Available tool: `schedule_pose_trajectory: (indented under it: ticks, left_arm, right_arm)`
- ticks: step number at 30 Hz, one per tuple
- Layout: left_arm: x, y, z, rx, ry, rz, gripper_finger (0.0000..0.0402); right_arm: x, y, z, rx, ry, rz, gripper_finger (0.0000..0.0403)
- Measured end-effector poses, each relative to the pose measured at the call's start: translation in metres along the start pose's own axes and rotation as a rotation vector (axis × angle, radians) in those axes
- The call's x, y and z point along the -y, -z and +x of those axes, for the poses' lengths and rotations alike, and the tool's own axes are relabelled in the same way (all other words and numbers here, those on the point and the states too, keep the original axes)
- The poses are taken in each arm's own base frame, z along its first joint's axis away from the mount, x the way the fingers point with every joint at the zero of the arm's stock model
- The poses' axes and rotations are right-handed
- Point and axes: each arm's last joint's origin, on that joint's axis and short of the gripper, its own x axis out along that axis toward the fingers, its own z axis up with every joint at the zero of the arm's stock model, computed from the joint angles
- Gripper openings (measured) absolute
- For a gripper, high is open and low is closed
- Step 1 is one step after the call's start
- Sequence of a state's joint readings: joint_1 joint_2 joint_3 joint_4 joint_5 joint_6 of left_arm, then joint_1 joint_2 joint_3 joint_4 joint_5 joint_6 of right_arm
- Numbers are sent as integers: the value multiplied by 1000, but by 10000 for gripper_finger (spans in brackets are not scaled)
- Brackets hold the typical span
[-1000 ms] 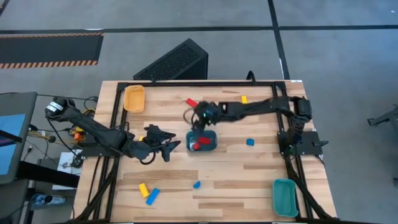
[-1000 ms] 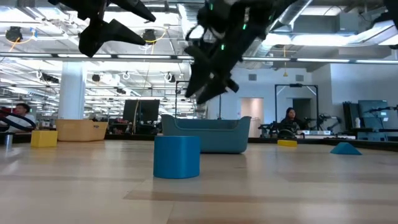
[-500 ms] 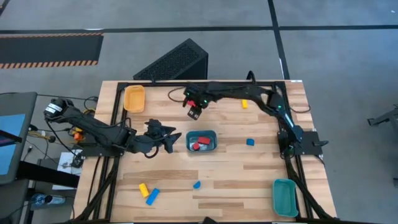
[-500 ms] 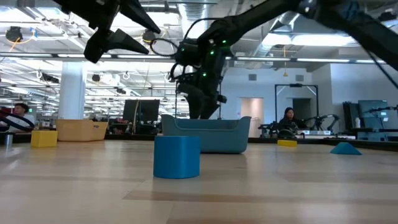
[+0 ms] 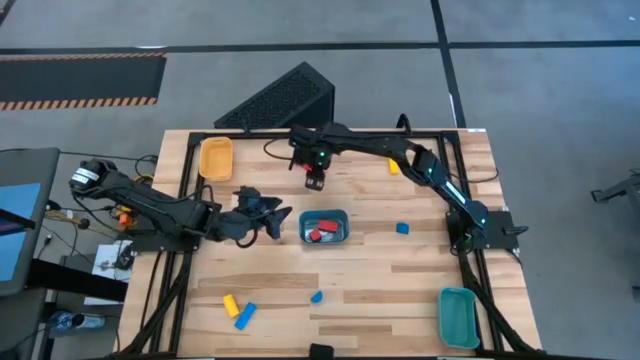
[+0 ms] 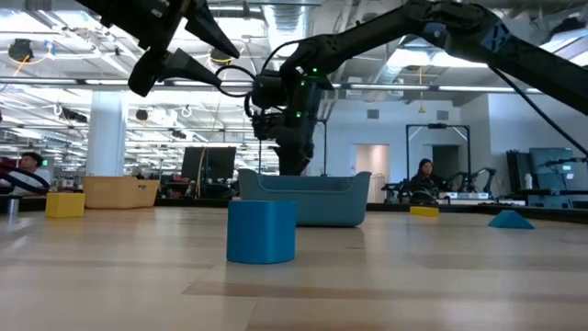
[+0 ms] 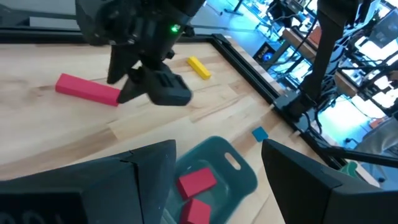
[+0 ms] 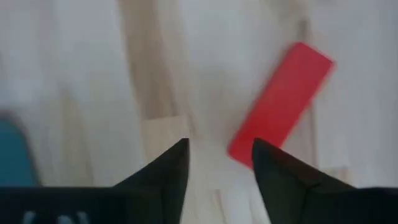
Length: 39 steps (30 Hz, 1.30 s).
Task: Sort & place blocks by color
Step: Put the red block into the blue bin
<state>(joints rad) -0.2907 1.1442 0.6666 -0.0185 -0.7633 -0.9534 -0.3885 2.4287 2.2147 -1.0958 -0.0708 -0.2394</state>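
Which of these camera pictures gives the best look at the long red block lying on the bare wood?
The left wrist view: the red bar lies whole and flat on the table, beside the right gripper. The right wrist view shows it close but blurred. In the high view and the low view I cannot make it out.

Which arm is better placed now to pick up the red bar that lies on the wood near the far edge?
The right arm. Its open pincer hangs just beside the red bar. The left pincer, also open, sits nearer the teal tray, which already holds two red blocks.
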Motion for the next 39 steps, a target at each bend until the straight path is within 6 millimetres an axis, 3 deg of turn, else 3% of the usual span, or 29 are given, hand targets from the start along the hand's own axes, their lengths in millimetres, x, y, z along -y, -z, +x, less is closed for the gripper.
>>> schedule_pose_trajectory:
  ticks: [8,12,18,25,32,39]
  left_arm:
    - [0,0,1,-4,1,-32,224]
    - [0,0,1,-4,2,-58,224]
    - [0,-1,1,2,-2,-121,224]
    - [-9,-8,11,-32,-25,-160,224]
    - [-22,-28,28,-17,-37,-162,224]
    - [-25,-45,60,76,41,-142,224]
  right_arm:
    - [34,16,-4,17,-182,-117,14]
    - [65,26,-9,95,-296,-55,11]
    - [104,40,-9,173,-425,224,6]
    - [89,40,-38,149,-422,229,3]
    - [63,40,-102,250,-439,89,2]
    - [52,79,-146,395,-450,72,1]
